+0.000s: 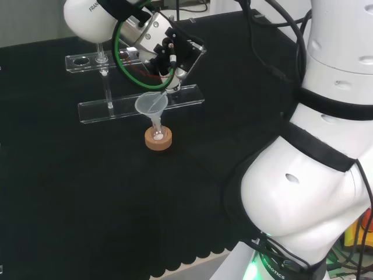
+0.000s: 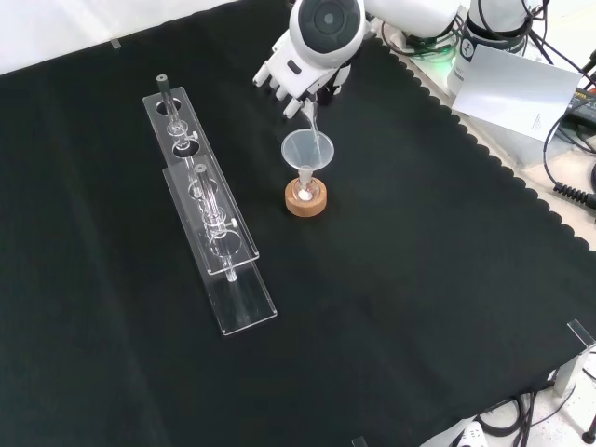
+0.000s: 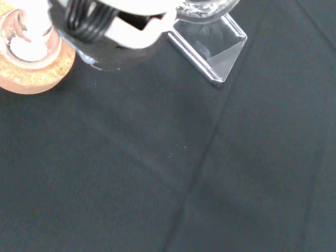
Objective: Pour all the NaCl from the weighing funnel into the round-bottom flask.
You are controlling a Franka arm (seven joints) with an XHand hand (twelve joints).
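Observation:
The hand (image 1: pixel 166 49) hovers just above a clear plastic funnel (image 1: pixel 151 104) that sits in the neck of the round-bottom flask (image 1: pixel 157 133). The flask rests on a cork ring (image 1: pixel 158 141). The fingers are curled round the clear weighing funnel (image 2: pixel 313 123), which tilts down with its tip over the plastic funnel (image 2: pixel 307 149). White salt lies at the bottom of the flask (image 2: pixel 304 194) on its cork ring (image 2: pixel 305 201). The wrist view has the cork ring (image 3: pixel 37 73), the white salt in the flask (image 3: pixel 26 48) and part of the hand (image 3: pixel 105 23). The hand (image 2: pixel 293 76) comes in from the top of the front view.
A clear acrylic stand is left of the flask in the front view, with a holed plate held over its base by clear posts. In the head view the stand is just behind the flask. An end (image 3: pixel 210 47) of the stand and a few white grains (image 3: pixel 169 154) lie on the cloth.

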